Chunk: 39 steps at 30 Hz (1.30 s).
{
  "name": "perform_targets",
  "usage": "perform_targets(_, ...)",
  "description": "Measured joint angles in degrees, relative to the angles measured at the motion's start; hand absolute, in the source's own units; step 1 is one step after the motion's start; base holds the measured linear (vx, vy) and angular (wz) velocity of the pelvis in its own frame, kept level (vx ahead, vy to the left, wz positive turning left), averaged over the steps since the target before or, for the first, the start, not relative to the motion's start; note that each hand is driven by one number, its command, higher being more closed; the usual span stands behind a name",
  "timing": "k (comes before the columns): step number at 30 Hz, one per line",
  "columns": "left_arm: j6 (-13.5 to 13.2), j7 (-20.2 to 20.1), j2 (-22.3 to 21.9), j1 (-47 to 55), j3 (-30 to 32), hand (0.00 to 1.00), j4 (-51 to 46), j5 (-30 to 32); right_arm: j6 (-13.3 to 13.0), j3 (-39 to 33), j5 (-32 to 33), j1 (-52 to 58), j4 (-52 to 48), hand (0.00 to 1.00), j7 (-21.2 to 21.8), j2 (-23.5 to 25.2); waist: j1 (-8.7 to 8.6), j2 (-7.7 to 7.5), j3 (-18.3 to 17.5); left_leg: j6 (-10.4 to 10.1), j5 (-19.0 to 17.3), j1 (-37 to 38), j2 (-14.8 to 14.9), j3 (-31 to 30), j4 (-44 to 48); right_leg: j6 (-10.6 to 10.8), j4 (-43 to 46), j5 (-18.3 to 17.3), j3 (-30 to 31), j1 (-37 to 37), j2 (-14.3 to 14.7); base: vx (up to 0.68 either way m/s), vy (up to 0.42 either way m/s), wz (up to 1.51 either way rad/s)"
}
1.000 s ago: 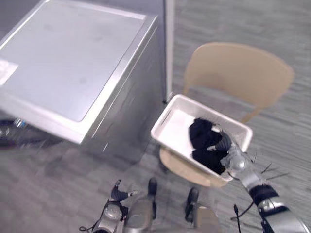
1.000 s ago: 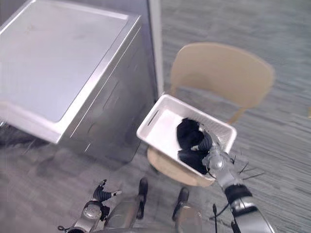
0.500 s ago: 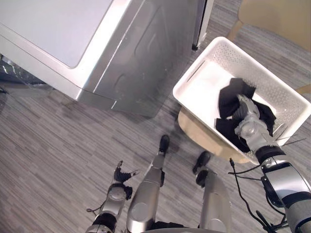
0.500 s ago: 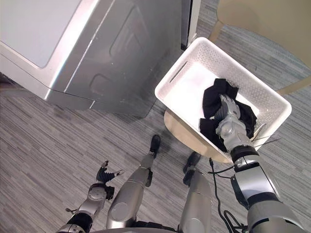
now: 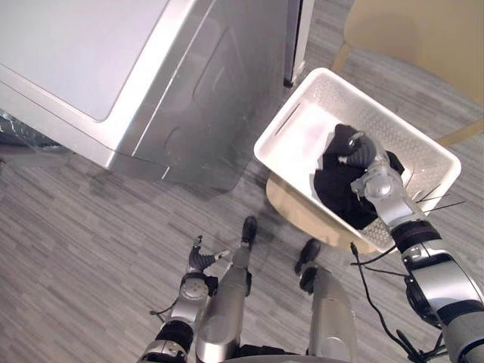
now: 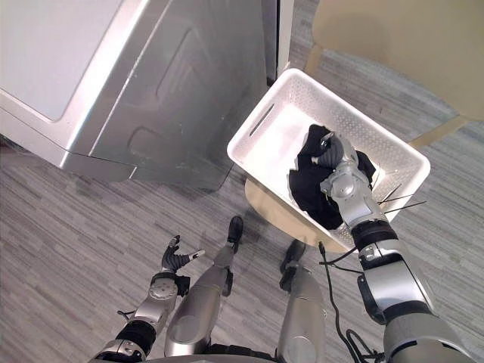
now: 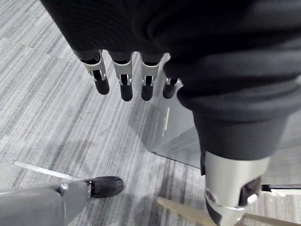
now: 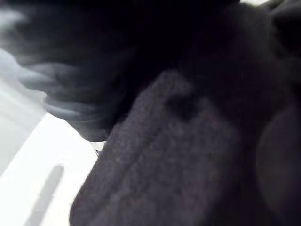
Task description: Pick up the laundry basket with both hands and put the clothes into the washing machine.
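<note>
Left hand [image 5: 201,263] hangs free; right hand [image 5: 372,181] grips the clothes [image 5: 336,195] in the basket [image 5: 301,140].

The left hand is low over the floor [image 5: 83,249], and its fingers [image 7: 122,84] are straight, a little apart, with nothing in them. The washer [image 5: 113,68] stands beyond this hand and well apart from it. To the right of the left hand, the white basket rests on the seat of a chair [image 5: 423,38], with one corner near the side of the washer. The right hand is inside the basket, where its fingers curl over the top of the black clothes and the thumb presses against them. The clothes lie under and around this hand. The bare white bottom of the basket is on the hand's left. In the right wrist view the dark cloth is directly against the hand.
</note>
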Motion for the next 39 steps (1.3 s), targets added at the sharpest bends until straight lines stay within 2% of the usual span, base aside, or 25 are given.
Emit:
perform_targets(3, 0.59, -0.09, 0.88, 0.93, 0.31, 0.00, -0.02, 0.03, -0.95, -6.65, 5.17, 4.49, -8.76, 1.00, -1.49, 4.40, -1.05, -0.23, -0.19, 0.61, -0.48, 1.92, 0.06, -0.14, -0.06, 0.50, -1.97, 0.30, -0.28, 2.76, 0.39, 0.00, 0.000, 0.01)
perform_targets(4, 1.17, -0.20, 1.05, 2.86, 0.42, 0.00, 0.06, 0.03, -1.45, -7.98, 7.81, 7.88, -13.32, 1.00, -1.75, 8.15, -1.68, -0.85, -1.55, 0.83, -0.81, 2.71, -0.03, 0.00, -0.07, 0.84, -2.97, 0.52, -0.05, 3.82, 0.52, 0.04, -0.001, -0.05)
perform_targets(8, 1.88, -1.28, 0.93, 6.44, 1.21, 0.00, 0.61, 0.03, -2.38, -8.20, 11.73, 16.41, -20.74, 1.00, -0.94, 14.59, -1.72, -1.94, -5.00, 1.31, -1.90, 6.14, -0.06, 0.83, -0.08, 1.49, -5.20, 1.04, 0.53, 7.95, 0.99, 0.09, -0.010, -0.09)
perform_targets(9, 2.13, -1.47, 0.95, 8.22, 1.43, 0.00, 0.65, 0.03, -2.65, -8.08, 12.20, 19.62, -24.00, 1.00, -0.22, 17.04, -1.70, -2.34, -7.07, 1.50, -2.78, 7.57, -0.08, 1.58, -0.08, 1.62, -6.30, 1.09, 1.04, 9.41, 1.16, 0.08, 0.004, -0.19)
perform_targets(12, 2.64, -2.04, 0.90, 11.59, 2.30, 0.00, 0.65, 0.04, -4.80, -7.26, 12.96, 25.63, -31.06, 1.00, 1.75, 20.38, -1.70, -3.44, -11.18, 1.67, -4.22, 10.58, 0.19, 3.97, -0.08, 2.35, -9.62, 2.47, 3.32, 12.56, 2.14, 0.10, 0.005, -0.41)
perform_targets(14, 2.73, -2.58, 1.01, 13.10, 3.81, 0.00, 0.56, 0.03, -4.95, -6.52, 13.88, 27.73, -34.67, 1.00, 2.85, 21.79, -1.79, -4.55, -13.03, 1.64, -4.84, 12.15, 0.49, 5.94, -0.08, 2.37, -11.90, 3.81, 5.49, 13.87, 2.93, 0.05, 0.008, -0.61)
perform_targets(17, 2.69, -2.68, 1.07, 15.52, 3.80, 0.00, -4.15, -0.25, -6.72, -5.20, 14.09, 30.60, -40.36, 1.00, 4.16, 23.46, -1.93, -5.39, -13.83, 1.97, -5.83, 14.61, 0.48, 8.64, -0.03, 2.26, -11.32, 4.35, 8.17, 14.58, 3.03, 0.00, 0.019, -0.48)
perform_targets(19, 2.58, -2.75, 1.02, 16.23, 3.98, 0.00, -8.48, -1.03, -7.80, -5.12, 14.52, 31.89, -42.63, 1.00, 4.34, 24.30, -2.92, -5.48, -13.80, 2.72, -6.38, 14.49, -0.15, 8.62, 1.58, 2.64, -8.29, 3.10, 8.28, 14.03, 1.94, -0.06, 0.035, 0.01)
perform_targets(21, 1.62, -2.72, 1.00, 16.59, 5.71, 0.00, -14.43, -2.54, -9.13, -5.19, 15.26, 32.96, -44.07, 1.00, 4.41, 25.39, -2.83, -5.35, -13.78, 3.73, -7.51, 13.58, -0.53, 7.95, 4.40, 4.60, -4.54, 1.40, 9.90, 14.03, 1.69, -0.08, 0.029, 0.27)
perform_targets(22, 1.08, -2.68, 1.02, 16.36, 6.34, 0.00, -15.68, -2.88, -9.39, -5.22, 15.53, 33.37, -44.98, 1.00, 4.38, 25.79, -3.03, -5.21, -13.70, 4.18, -7.81, 13.04, -0.28, 7.41, 4.96, 3.89, 0.45, -1.42, 11.53, 12.98, 1.18, -0.10, -0.030, 0.71)
perform_targets(23, 0.12, -2.66, 1.11, 16.55, 6.80, 0.00, -19.20, -3.55, -10.02, -5.33, 16.00, 34.58, -47.48, 1.00, 4.28, 26.81, -2.86, -5.28, -13.73, 4.18, -7.82, 12.24, -0.68, 4.99, 6.70, 3.96, 13.38, -6.69, 13.76, 11.48, 0.91, -0.08, -0.042, 0.78)
perform_targets(25, -0.23, -2.54, 1.04, 18.32, 7.58, 0.00, -23.93, -4.51, -11.21, -4.15, 16.08, 34.38, -49.31, 1.00, 4.38, 27.31, -2.11, -5.80, -14.03, 4.09, -7.75, 9.74, -1.11, 3.25, 9.48, 5.52, 19.50, -9.32, 16.05, 12.79, 0.98, -0.10, -0.166, 0.67)
perform_targets(26, -0.37, -2.54, 1.03, 19.40, 7.60, 0.00, -26.74, -4.98, -11.91, -2.97, 16.17, 34.32, -50.90, 1.00, 4.40, 27.56, -1.05, -6.37, -14.37, 3.75, -7.52, 7.28, -1.65, 2.64, 11.46, 5.14, 18.05, -10.09, 17.38, 14.23, 0.98, -0.17, -0.274, 0.44)
perform_targets(27, -0.68, -2.56, 0.57, 20.33, 7.53, 0.00, -29.17, -5.91, -12.14, -1.84, 16.27, 33.60, -52.18, 1.00, 4.60, 27.75, 0.06, -6.55, -14.51, 3.37, -7.27, 4.81, -1.90, 2.30, 13.23, 5.08, 13.67, -12.97, 17.92, 15.64, 1.44, -0.24, -0.298, 0.33)
perform_targets(28, -0.80, -2.58, -0.64, 21.18, 7.06, 0.00, -32.11, -7.07, -12.36, -0.79, 16.50, 32.84, -53.50, 1.00, 5.29, 27.70, 1.01, -6.07, -14.54, 2.41, -6.55, 1.71, -1.69, 1.52, 14.60, 3.46, 8.66, -15.52, 16.74, 16.52, 2.55, -0.26, -0.229, 0.40)
perform_targets(29, -1.05, -2.60, -2.43, 22.46, 5.49, 0.00, -34.97, -8.00, -13.00, -0.17, 17.37, 32.88, -54.21, 1.00, 5.45, 27.18, 1.47, -3.76, -14.55, 0.44, -4.79, -0.50, -0.29, -0.70, 14.28, 1.86, 5.55, -16.28, 14.44, 16.64, 5.01, -0.29, -0.209, 0.50)
perform_targets(30, -1.15, -2.73, -3.04, 23.10, 4.43, 0.00, -35.96, -8.87, -13.15, -0.17, 18.01, 33.21, -54.20, 1.00, 5.46, 26.96, 1.23, -2.89, -14.66, 0.51, -3.88, -1.19, 0.27, -2.13, 13.99, 1.41, 5.18, -15.93, 13.33, 16.61, 5.96, -0.38, -0.229, 1.07)
perform_targets(31, -1.45, -3.95, -3.90, 25.47, 0.28, 0.00, -40.83, -11.20, -13.22, 0.00, 19.60, 34.00, -53.96, 1.00, 5.47, 26.29, 0.11, -1.83, -14.97, 2.23, -3.24, -0.97, 2.09, -2.93, 8.97, -0.54, 6.09, -15.56, 8.51, 16.12, 7.53, -0.32, -0.194, 1.17)
perform_targets(32, -1.46, -4.05, -3.95, 25.28, -1.04, 0.00, -41.62, -11.54, -13.30, -0.15, 19.60, 34.04, -53.98, 1.00, 5.48, 25.99, -0.28, -1.75, -14.86, 4.03, -5.46, -0.97, 2.76, -0.99, 8.01, -1.23, 5.70, -15.16, 6.69, 16.39, 7.35, -0.38, -0.193, 1.52)
perform_targets(33, -1.49, -4.60, -3.93, 24.03, -2.85, 0.00, -42.47, -12.01, -13.36, -0.37, 19.60, 33.81, -53.77, 1.00, 5.55, 25.80, -1.08, -2.36, -14.69, 7.24, -9.13, -1.47, 2.95, 3.06, 7.88, -2.07, 4.87, -14.55, 4.54, 16.36, 5.74, -0.25, -0.089, 1.03)
perform_targets(35, -2.42, -5.57, -3.69, 22.84, -4.99, 0.00, -45.80, -12.34, -13.35, -0.30, 19.62, 32.69, -52.46, 1.00, 6.29, 25.31, -1.45, -3.26, -14.45, 6.82, -9.06, -1.46, 2.78, 8.57, 13.10, -3.03, 5.00, -13.63, 1.97, 16.38, 3.36, -0.24, -0.070, 0.94)
perform_targets(36, -3.86, -6.29, -3.11, 21.85, -6.27, 0.00, -48.20, -12.19, -13.37, 0.20, 19.79, 32.87, -52.36, 1.00, 7.35, 25.35, -1.87, -3.31, -14.51, 6.79, -9.10, -0.44, 2.02, 9.75, 19.14, -3.21, 4.62, -12.73, 0.39, 16.32, 1.93, -0.20, -0.057, 0.77)
perform_targets(37, -4.44, -6.40, -2.93, 21.31, -6.57, 0.00, -48.76, -12.15, -13.37, 0.54, 20.11, 32.86, -52.15, 1.00, 7.93, 25.30, -2.02, -3.32, -14.50, 6.77, -9.12, 0.25, 2.02, 9.64, 20.90, -3.24, 4.09, -12.14, 0.02, 16.32, 1.80, -0.20, -0.005, 0.55)
perform_targets(38, -5.51, -6.42, -2.72, 19.78, -6.69, 0.00, -49.06, -11.68, -13.39, 1.44, 20.16, 32.79, -51.36, 1.00, 8.82, 25.28, -2.09, -2.53, -15.05, 5.00, -10.59, 2.56, 2.35, 9.09, 23.42, -3.27, 2.60, -10.70, -0.49, 16.32, 1.81, -0.19, 0.054, 0.31)
perform_targets(39, -6.29, -6.37, -2.50, 17.68, -6.68, 0.00, -49.02, -11.23, -13.49, 2.91, 20.35, 32.56, -49.80, 1.00, 10.15, 25.36, -2.79, -2.20, -15.30, 2.54, -13.63, 6.41, 2.46, 8.45, 22.97, -3.02, 0.78, -9.06, -0.71, 16.32, 1.84, -0.18, 0.079, 0.23)
